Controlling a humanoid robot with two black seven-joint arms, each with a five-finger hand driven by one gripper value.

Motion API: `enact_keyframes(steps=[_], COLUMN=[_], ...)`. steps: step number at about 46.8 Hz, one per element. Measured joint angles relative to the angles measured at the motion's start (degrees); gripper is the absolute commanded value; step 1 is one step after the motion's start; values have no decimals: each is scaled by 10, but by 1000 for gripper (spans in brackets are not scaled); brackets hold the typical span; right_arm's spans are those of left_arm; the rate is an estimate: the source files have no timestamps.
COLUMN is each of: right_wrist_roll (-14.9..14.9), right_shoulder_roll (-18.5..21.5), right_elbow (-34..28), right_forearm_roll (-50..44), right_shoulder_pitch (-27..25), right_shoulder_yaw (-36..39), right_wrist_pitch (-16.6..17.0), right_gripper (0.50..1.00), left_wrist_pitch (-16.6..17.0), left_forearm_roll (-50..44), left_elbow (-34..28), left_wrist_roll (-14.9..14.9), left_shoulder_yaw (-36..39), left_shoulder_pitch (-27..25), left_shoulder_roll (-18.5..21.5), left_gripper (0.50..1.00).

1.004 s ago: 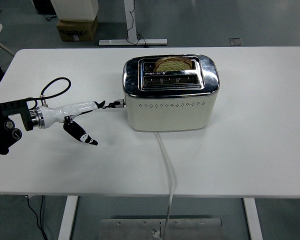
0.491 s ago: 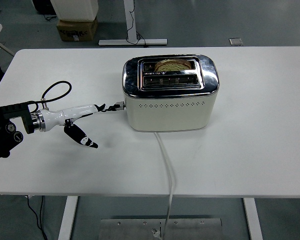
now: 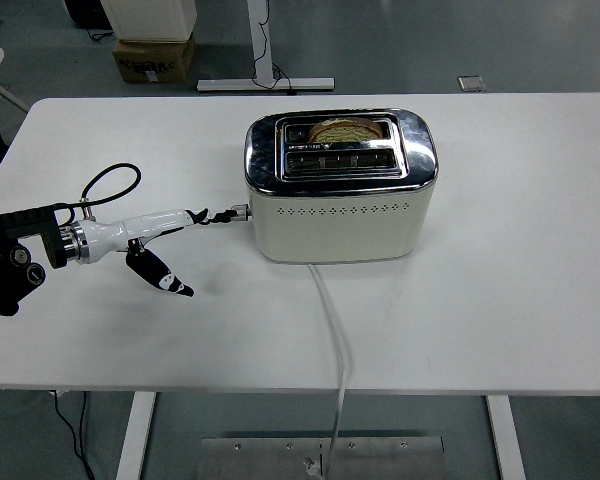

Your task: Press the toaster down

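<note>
**Left Hand at the Toaster Lever**

The toaster [image 3: 342, 190] stands upright near the middle of the white table [image 3: 520, 250], its long side facing the near edge. Its white cord [image 3: 335, 340] runs from the base toward the near edge and drops over it. A slice of bread [image 3: 346, 129] sits low in the rear slot; the front slot appears empty.

The left hand [image 3: 160, 240] reaches in from the left edge. One finger [image 3: 212, 214] extends horizontally, and its tip touches or lies just beside the small lever [image 3: 240, 211] on the toaster's left end wall. A second finger [image 3: 160, 273] hangs downward and away, above the table, gripping nothing. The fingers are spread; nothing is held.

This placement suits a downward push: one extended finger fits the narrow lever, while the other stays clear of the toaster body. Judging by the low bread, the lever is probably partly or fully depressed.

The right arm is not visible. No brand, label or writing is legible on the toaster; a cardboard box [image 3: 154, 58] on the floor carries print too small to read.
</note>
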Motion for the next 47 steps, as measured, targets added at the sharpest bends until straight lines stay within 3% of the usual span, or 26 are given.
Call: enact_keyframes(steps=[47], right_wrist_roll=[0], right_shoulder_roll=[0], right_elbow=[0], right_forearm_roll=[0], right_shoulder_pitch=[0], right_shoulder_yaw=[0], right_wrist_pitch=[0], right_gripper=[998], left_wrist_pitch=[-2], left_forearm_roll=[-24], left_elbow=[8], left_wrist_roll=[-1], left_shoulder_yaw=[-2], left_shoulder_pitch=[9], left_shoulder_roll=[11], left_gripper=[1000])
